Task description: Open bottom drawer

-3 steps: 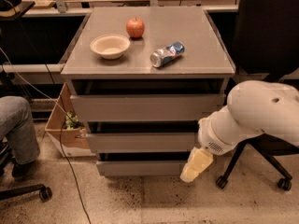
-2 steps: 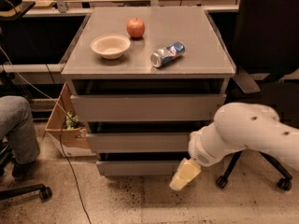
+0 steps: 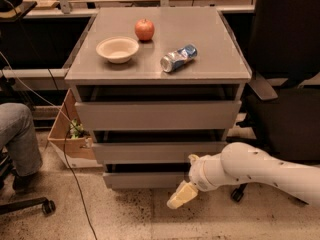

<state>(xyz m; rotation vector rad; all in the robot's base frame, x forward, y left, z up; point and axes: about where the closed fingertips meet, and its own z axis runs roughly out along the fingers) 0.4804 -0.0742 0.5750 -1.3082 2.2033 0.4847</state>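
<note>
The bottom drawer point(image 3: 142, 180) is the lowest and narrowest of three grey handle-less fronts on a grey cabinet, and its front stands closed. My white arm reaches in low from the right. My gripper point(image 3: 182, 196), with cream-coloured fingers, hangs just in front of the drawer's right lower corner, close above the floor. I cannot tell whether it touches the drawer front.
On the cabinet top point(image 3: 220, 59) sit a red apple point(image 3: 144, 29), a cream bowl point(image 3: 117, 49) and a can lying on its side point(image 3: 178, 58). A black office chair point(image 3: 285, 99) stands at the right. A person's leg point(image 3: 20, 136), a chair base and a box point(image 3: 72, 139) are at the left.
My arm has swung lower and to the left, bringing the gripper from the cabinet's right side down towards the bottom drawer's right corner.
</note>
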